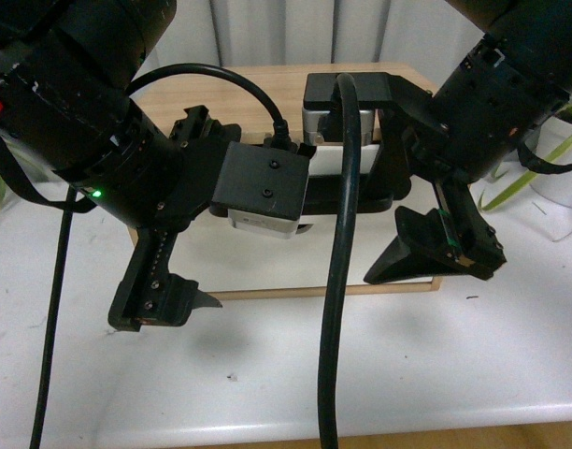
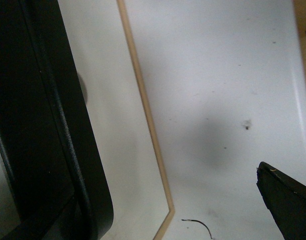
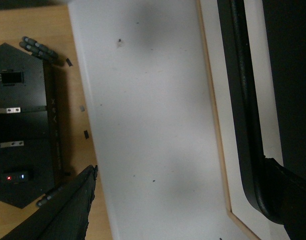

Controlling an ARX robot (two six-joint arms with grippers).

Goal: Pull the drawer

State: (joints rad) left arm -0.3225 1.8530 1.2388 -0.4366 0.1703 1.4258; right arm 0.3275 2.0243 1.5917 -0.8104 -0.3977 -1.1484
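The drawer's white front (image 1: 267,267) with a thin wooden frame shows low between my two arms; its wooden case top (image 1: 267,79) lies behind. My arms and wrist cameras hide the notch and part of the black bar handle. My left gripper (image 1: 174,304) hangs open in front of the front's lower left corner. My right gripper (image 1: 436,257) is open by the lower right corner. In the left wrist view the open left gripper (image 2: 188,200) straddles the wooden frame edge (image 2: 143,110), nothing between its fingers. In the right wrist view the right gripper (image 3: 158,200) is open over the white table, frame edge (image 3: 213,115) beside one finger (image 3: 248,125).
The case stands on a white table (image 1: 407,374). A thick black cable (image 1: 337,281) hangs down the middle. Green plant leaves (image 1: 538,168) and a white pot (image 1: 562,187) stand at the right. A short bit of wire (image 2: 200,226) lies on the table. Black equipment (image 3: 23,125) sits on the floor.
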